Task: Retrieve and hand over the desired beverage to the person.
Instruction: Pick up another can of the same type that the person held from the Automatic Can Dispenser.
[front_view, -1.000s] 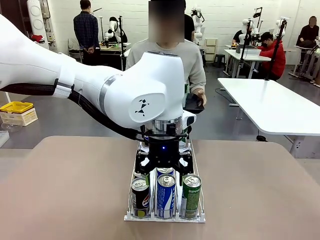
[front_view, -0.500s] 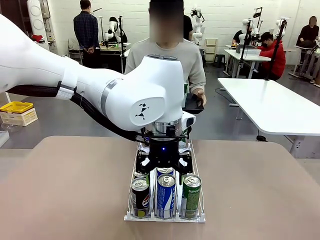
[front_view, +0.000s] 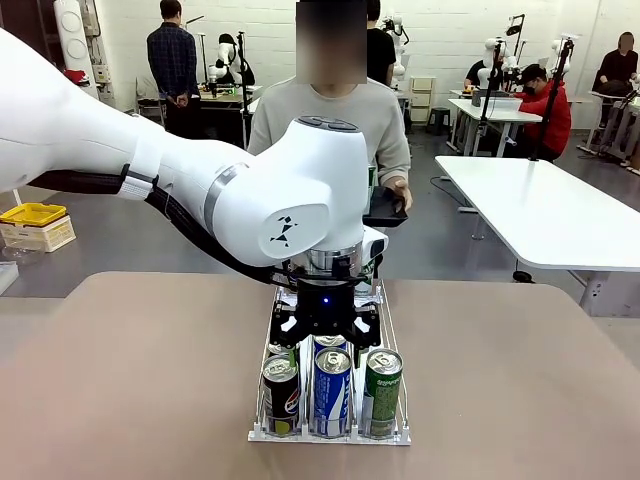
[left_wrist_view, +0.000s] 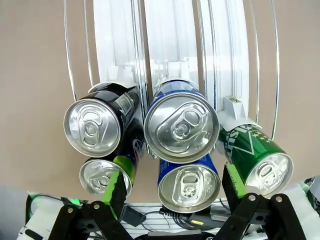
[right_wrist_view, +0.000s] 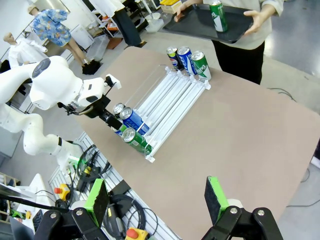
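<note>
**Front view.** My left fingers (front_view: 322, 338) hang spread over the near end of the wire can rack (front_view: 396, 436) on the bench (front_view: 130, 380), gripping nothing. Under them stands a row of three: black Pepsi can (front_view: 281, 388), blue can (front_view: 332, 388), green can (front_view: 382, 388), each upright in its own lane. The person (front_view: 345, 115) in the grey sweatshirt waits at the far side, holding a dark tray (front_view: 388, 207).

**Left wrist view.** Looking straight down on can tops. My green pads (left_wrist_view: 118, 181) stand either side of the middle lane. A second blue can (left_wrist_view: 189, 186) lies between them in the picture, and I see no contact with it.

**Right wrist view.** My right fingers (right_wrist_view: 156, 202) are wide apart and empty, high up over the bench's edge, well away from the rack. Three more cans (right_wrist_view: 185, 55) sit at the rack's far end. The tray carries a green can of its own (right_wrist_view: 217, 15).

**Progress, as I judge it.** I am lined up over the rack and nothing more. No can is gripped or lifted from it. Closing, lifting, carrying across and releasing to the person are all left. I cannot tell which drink is wanted.
</note>
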